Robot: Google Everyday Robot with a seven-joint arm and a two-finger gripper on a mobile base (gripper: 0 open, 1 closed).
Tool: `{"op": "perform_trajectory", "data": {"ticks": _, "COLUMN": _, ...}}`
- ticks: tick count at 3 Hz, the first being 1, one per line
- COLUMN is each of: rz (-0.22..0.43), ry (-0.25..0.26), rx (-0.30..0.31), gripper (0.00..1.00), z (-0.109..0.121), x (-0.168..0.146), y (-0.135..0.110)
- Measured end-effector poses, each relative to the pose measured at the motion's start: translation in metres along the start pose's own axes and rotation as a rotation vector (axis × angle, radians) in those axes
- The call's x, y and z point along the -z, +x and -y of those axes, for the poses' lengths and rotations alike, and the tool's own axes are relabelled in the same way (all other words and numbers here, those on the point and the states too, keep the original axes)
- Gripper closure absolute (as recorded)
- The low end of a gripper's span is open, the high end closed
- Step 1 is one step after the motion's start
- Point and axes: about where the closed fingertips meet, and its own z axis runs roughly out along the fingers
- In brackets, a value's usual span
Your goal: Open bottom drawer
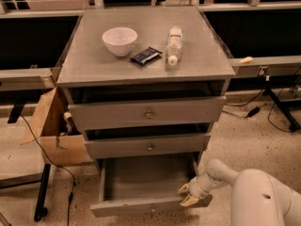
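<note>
Grey cabinet top (89, 67), white bowl (120, 40), dark packet (146, 56), bottle (173, 45) on its side

I'm finding nothing legible: the bottle (173, 45) label and the dark packet (146, 56) on the cabinet top (89, 62) are showing no readable print. The gripper (186, 195) is sitting at the bottom drawer's (141, 206) right front corner.

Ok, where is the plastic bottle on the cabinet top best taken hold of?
Grip the plastic bottle across its middle from above: it lies on its side, cap toward the camera. The gripper is low, at the right front corner of the open bottom drawer.
</note>
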Motion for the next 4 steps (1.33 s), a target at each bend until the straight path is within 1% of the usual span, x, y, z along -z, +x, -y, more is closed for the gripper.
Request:
{"op": "perform_trajectory", "data": {"ticks": 1, "rz": 0.036, "ry": 0.005, "rx": -0.03, "gripper": 0.0, "z": -0.023, "x": -0.009, "y": 0.003}}
{"op": "perform_trajectory", "data": {"ticks": 2, "rz": 0.045, "ry": -0.001, "rx": -0.038, "gripper": 0.0, "z": -0.033, "x": -0.013, "y": 0.004}}
{"op": "perform_trajectory", "data": {"ticks": 3, "rz": 0.056, "ry": -0.01, "rx": -0.021, "gripper": 0.17, "z": -0.041, "x": -0.017, "y": -0.001}}
{"op": "perform_trajectory", "data": {"ticks": 4, "rz": 0.056, "ry": -0.01, "rx": -0.021, "gripper": 0.4, "z": -0.039, "x": -0.016, "y": -0.002}}
